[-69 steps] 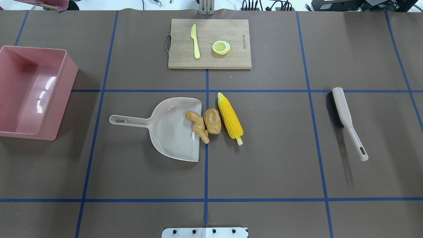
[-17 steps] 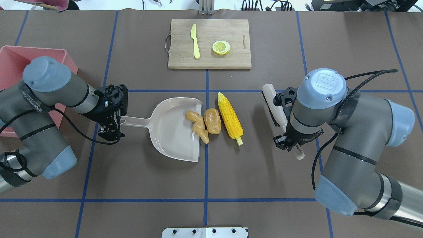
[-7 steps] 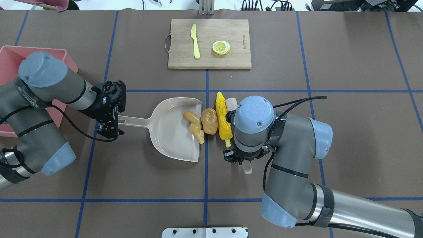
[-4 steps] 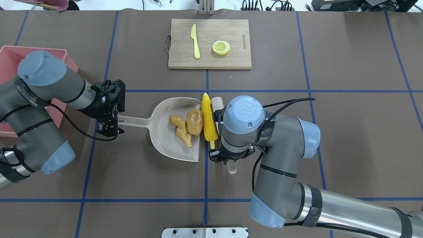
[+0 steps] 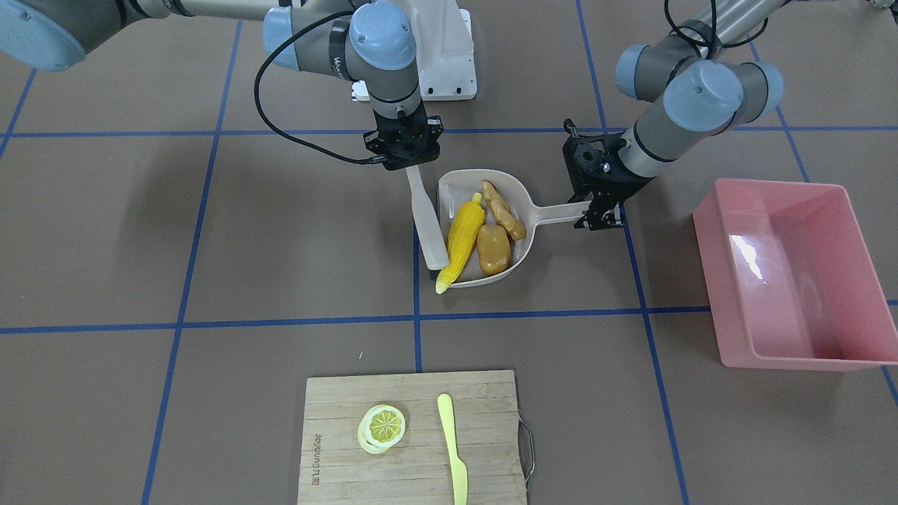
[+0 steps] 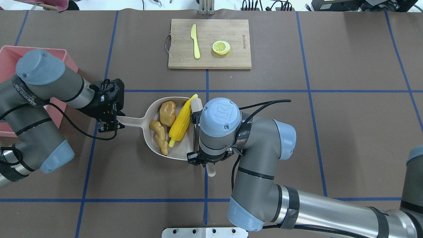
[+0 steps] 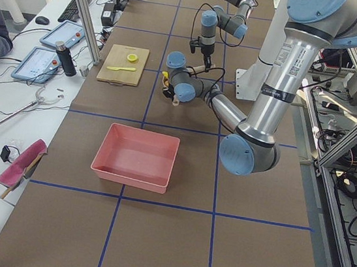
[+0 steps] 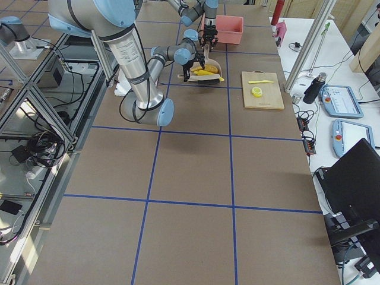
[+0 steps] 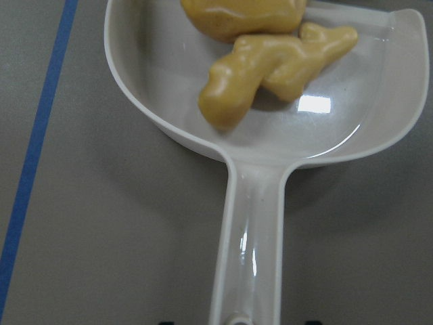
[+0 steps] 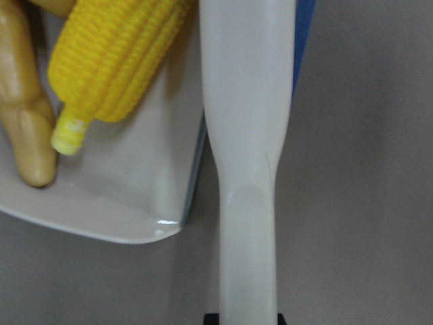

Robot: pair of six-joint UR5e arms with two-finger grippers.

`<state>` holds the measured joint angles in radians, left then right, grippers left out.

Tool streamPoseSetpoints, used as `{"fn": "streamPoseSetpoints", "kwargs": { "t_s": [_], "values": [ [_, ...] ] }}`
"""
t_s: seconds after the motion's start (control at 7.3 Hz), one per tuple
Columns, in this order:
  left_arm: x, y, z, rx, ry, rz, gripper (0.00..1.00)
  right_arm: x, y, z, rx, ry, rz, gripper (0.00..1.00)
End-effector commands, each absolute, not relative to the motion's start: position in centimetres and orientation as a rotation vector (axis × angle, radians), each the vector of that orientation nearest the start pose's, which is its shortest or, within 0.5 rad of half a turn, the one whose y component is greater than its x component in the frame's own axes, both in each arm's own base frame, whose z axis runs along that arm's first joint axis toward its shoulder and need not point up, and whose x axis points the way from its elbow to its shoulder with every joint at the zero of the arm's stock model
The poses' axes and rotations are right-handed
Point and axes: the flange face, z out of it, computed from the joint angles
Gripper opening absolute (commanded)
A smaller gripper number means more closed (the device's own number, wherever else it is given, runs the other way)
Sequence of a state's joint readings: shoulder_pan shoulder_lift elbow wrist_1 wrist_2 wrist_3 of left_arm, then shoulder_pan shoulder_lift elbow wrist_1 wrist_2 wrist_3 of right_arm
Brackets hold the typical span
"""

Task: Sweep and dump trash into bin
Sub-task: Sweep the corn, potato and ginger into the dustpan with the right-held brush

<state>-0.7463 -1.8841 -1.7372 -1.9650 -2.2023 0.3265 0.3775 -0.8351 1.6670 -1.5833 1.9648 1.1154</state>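
Observation:
The beige dustpan (image 6: pixel 181 149) lies at the table's middle and holds all three pieces of trash: the yellow corn cob (image 6: pixel 180 124), the tan potato lump (image 6: pixel 167 113) and the knobbly ginger piece (image 6: pixel 159 136). The corn's tip overhangs the pan's mouth edge (image 5: pixel 442 284). My left gripper (image 6: pixel 110 124) is closing on the dustpan handle (image 9: pixel 254 250). My right gripper (image 5: pixel 410 165) is shut on the white brush (image 5: pixel 428 224), which lies along the pan's mouth against the corn (image 10: pixel 115 61). The pink bin (image 5: pixel 793 294) stands beyond the handle, partly hidden by my left arm in the overhead view.
A wooden cutting board (image 6: pixel 231 59) at the far middle carries a pale yellow knife (image 6: pixel 195 41) and a lemon slice (image 6: pixel 221 47). The robot's base plate (image 6: pixel 205 232) sits at the near edge. Blue tape lines cross the brown table.
My right gripper has swept the brush left, pushing the corn, potato and ginger fully into the dustpan. The corn has turned slantwise. The left gripper has begun to close on the handle.

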Motion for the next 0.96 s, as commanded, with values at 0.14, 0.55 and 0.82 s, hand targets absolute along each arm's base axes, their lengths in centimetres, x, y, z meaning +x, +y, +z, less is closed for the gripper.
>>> {"fn": "streamPoseSetpoints", "kwargs": {
  "t_s": [0.14,0.55,0.82],
  "values": [
    [39.3,-46.5,36.1,0.730,0.844,1.317,0.00,-60.2,-33.6,16.0,0.006,-1.005,-0.194,0.00],
    [39.0,-46.6,35.9,0.736,0.843,1.317,0.00,-59.5,-33.2,15.8,-0.016,-0.999,-0.192,0.00],
    [39.0,-46.6,35.8,0.736,0.848,1.319,0.00,-54.7,-33.1,14.2,-0.029,-0.941,-0.158,0.00]
  ]
}}
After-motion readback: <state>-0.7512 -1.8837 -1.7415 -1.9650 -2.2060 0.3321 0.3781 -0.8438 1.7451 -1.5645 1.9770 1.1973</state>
